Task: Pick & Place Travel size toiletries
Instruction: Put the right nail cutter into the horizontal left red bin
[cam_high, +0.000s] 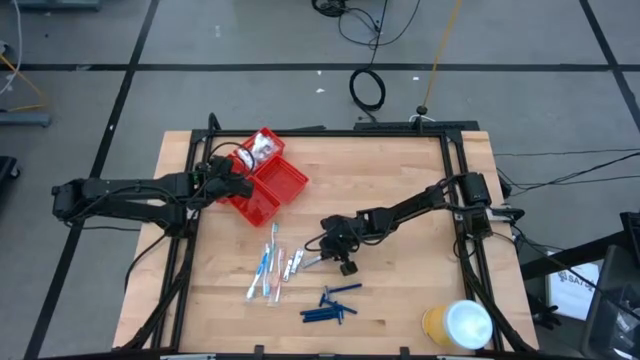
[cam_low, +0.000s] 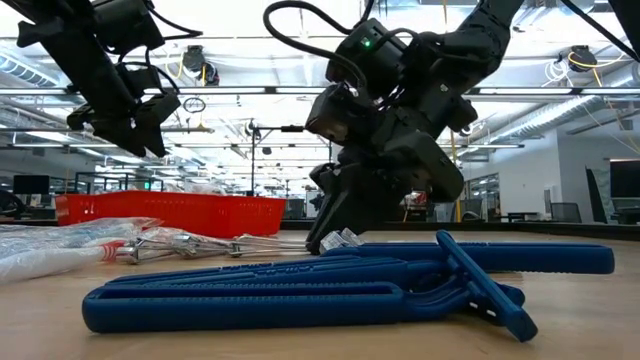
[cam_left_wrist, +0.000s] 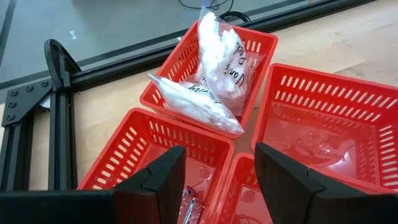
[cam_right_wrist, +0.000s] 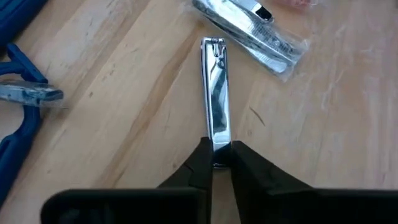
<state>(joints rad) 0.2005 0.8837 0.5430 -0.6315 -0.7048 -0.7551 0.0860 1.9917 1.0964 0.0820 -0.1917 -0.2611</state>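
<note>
Nearest the front edge of the counter (cam_high: 400, 170) stands a yellow roll with a white top (cam_high: 458, 325), off toward the right corner. Just behind it, near the middle, lie the dark blue razors (cam_high: 332, 305), loosely heaped flat on the wood; in the low view they fill the foreground (cam_low: 330, 290).

A little farther back the right gripper (cam_high: 325, 257) is down at the counter surface, its fingers (cam_right_wrist: 202, 168) pinched together on the end of a bare silvery nail clipper (cam_right_wrist: 215, 102). The clipper lies at an angle to the wood grain, its far end pointing away from the gripper. Just beyond that end is a second clipper in a clear wrapper (cam_right_wrist: 249, 34), lying at an angle and not touching the first. In the high view these clippers sit between the gripper and the blue-and-white toothbrushes (cam_high: 265, 268), which lie in a loose bunch to the left.

Farther back, toward the left rear of the counter, is the red compartmented tray (cam_high: 288, 182). The left gripper (cam_high: 228, 182) hovers above its left side with fingers (cam_left_wrist: 163, 180) spread apart and holding nothing. White crinkly packets (cam_left_wrist: 214, 68) rest in a far compartment, one leaning over the divider. The nearer compartments hold a few clear-wrapped items I cannot make out.
</note>
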